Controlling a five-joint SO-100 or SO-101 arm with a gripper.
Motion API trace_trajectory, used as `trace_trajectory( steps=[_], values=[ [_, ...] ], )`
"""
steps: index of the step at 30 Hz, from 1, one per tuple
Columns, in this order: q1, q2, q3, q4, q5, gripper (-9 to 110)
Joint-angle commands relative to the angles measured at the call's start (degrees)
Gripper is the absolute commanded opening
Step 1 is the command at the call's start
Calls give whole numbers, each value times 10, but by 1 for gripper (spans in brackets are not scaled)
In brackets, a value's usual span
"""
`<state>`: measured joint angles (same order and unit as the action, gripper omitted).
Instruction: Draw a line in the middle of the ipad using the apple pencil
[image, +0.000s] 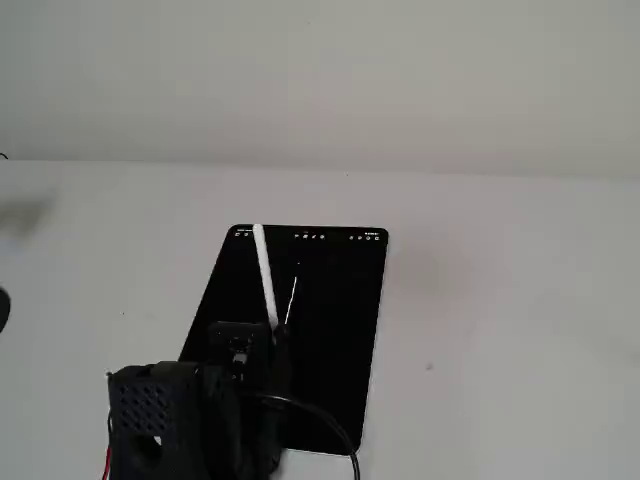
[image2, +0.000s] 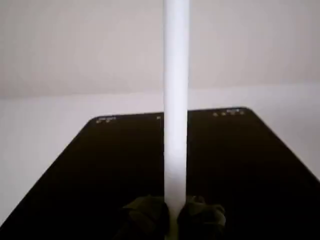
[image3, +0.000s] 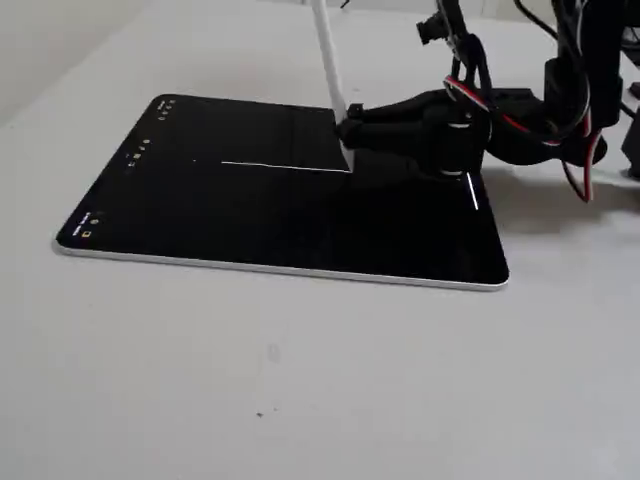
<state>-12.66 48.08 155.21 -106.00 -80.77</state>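
Note:
The ipad (image: 340, 340) lies flat on the white table, black screen up, with tiny white icons along its far short side; it also shows in the other fixed view (image3: 200, 215) and the wrist view (image2: 90, 170). A thin white line (image3: 285, 166) (image: 292, 300) runs across the middle of the screen. The apple pencil (image3: 330, 60) (image: 265, 275) (image2: 176, 125) stands tilted, its tip on the screen at the line's end nearest the arm. My gripper (image3: 347, 130) (image: 274, 335) (image2: 172, 216) is shut on the pencil's lower part.
The black arm body (image: 160, 420), with a black cable (image: 320, 420) and red wires (image3: 510, 125), sits at the ipad's near short side. White table (image3: 300, 380) surrounds the tablet, and a plain wall (image: 320, 80) rises behind it.

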Motion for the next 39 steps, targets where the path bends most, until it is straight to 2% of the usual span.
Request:
trace_trajectory(
  steps=[1,23,35,39],
  values=[
    [-3,-5,25,-4,11,0],
    [-6,18,29,-7,22,0],
    [-15,228,92,17,53,0],
    [-14,367,128,112,101,0]
  ],
)
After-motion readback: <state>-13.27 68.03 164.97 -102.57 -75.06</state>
